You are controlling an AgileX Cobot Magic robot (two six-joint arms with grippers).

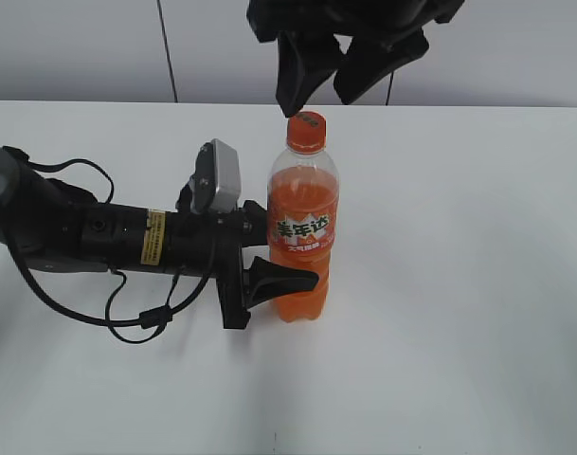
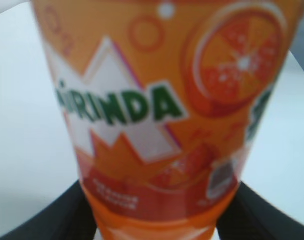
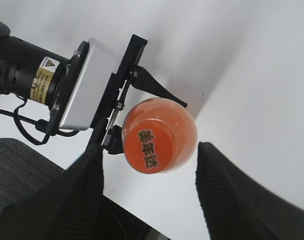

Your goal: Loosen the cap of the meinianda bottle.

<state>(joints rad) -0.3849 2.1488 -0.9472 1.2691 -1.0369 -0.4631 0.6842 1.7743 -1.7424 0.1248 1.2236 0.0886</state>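
Note:
The meinianda bottle (image 1: 304, 237) stands upright on the white table, full of orange liquid, with its orange cap (image 1: 306, 130) on top. My left gripper (image 1: 286, 251) reaches in from the left and is shut on the bottle's lower body. In the left wrist view the label (image 2: 156, 100) fills the frame and the black fingers (image 2: 154, 220) press on both sides. My right gripper (image 1: 321, 100) hangs open just above the cap, not touching it. In the right wrist view the cap (image 3: 149, 142) lies between the spread fingers (image 3: 150, 150).
The white table (image 1: 459, 284) extends around the bottle. The left arm (image 1: 99, 232) with its cables lies low across the left side and also shows in the right wrist view (image 3: 67, 85). A grey wall runs behind the table's far edge.

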